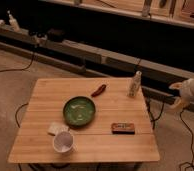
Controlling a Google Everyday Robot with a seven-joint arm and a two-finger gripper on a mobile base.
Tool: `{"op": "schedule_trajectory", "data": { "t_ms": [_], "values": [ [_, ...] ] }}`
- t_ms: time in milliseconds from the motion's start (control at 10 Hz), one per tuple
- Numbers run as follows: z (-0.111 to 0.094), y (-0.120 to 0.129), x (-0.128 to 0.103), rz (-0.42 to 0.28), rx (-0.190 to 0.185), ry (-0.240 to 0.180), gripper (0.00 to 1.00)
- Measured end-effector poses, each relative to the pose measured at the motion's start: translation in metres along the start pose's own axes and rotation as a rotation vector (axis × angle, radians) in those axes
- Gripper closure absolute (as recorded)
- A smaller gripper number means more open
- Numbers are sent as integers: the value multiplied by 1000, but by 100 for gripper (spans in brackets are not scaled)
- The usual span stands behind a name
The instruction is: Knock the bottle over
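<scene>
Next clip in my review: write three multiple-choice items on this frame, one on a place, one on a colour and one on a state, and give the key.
1. Where is the robot's two-finger gripper?
A) over the middle of the light wooden table
B) off that table's right edge
C) at its front left corner

2. What colour is the round bowl near the table's middle?
A) blue
B) green
C) white

3. The small pale bottle near the table's back right corner is:
A) upright
B) lying on its side
C) lifted off the table

Key:
1 B, the gripper shows at the picture's right side, past the table and apart from the bottle.
2 B, the bowl's inside and rim are green.
3 A, the bottle stands on its base with its cap on top.
</scene>
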Motion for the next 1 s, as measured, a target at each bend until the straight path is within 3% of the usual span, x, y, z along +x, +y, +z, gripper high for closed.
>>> {"op": "schedule_trajectory", "data": {
  "t_ms": [400,600,1000],
  "values": [
    [31,-34,18,-33,-37,-30,35],
    [45,-53,9,-61,-55,-41,35],
    [80,-94,-21,-104,-31,-70,35]
  ]
}}
